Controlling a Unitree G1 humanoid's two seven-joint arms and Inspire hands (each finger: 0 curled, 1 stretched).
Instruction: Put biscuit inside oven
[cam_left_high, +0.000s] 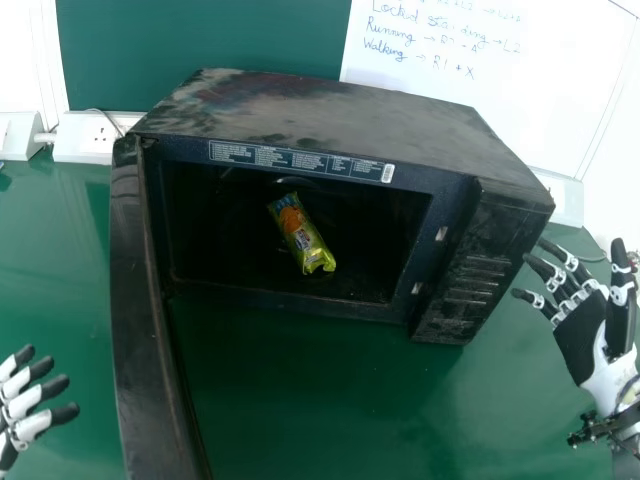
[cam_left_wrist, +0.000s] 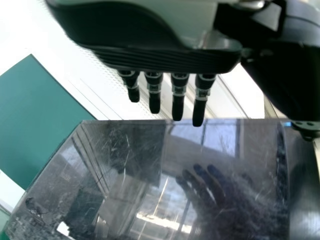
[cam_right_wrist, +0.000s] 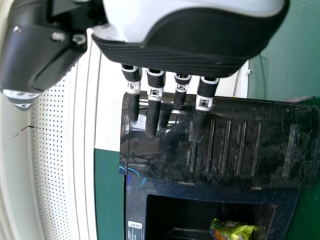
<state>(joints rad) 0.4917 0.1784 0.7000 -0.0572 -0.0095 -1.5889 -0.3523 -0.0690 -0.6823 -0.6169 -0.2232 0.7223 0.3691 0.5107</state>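
Note:
The black oven (cam_left_high: 340, 120) stands with its door (cam_left_high: 145, 330) swung open at the left. Inside its cavity lies the biscuit packet (cam_left_high: 302, 235), yellow-green and slanted; the right wrist view also catches the packet (cam_right_wrist: 232, 230). My left hand (cam_left_high: 28, 400) is at the lower left, left of the door, fingers straight; its fingers (cam_left_wrist: 178, 97) extend before the shiny door in the left wrist view. To the right of the oven's control panel is my right hand (cam_left_high: 580, 325), open and holding nothing; it appears too as the hand (cam_right_wrist: 190, 50) in the right wrist view.
Under the oven is a green table (cam_left_high: 300, 400). Behind it stand a whiteboard (cam_left_high: 480, 90) with handwriting and a green panel (cam_left_high: 210, 40). A socket box (cam_left_high: 88, 138) sits at the back left, with a cable near the oven's back corner.

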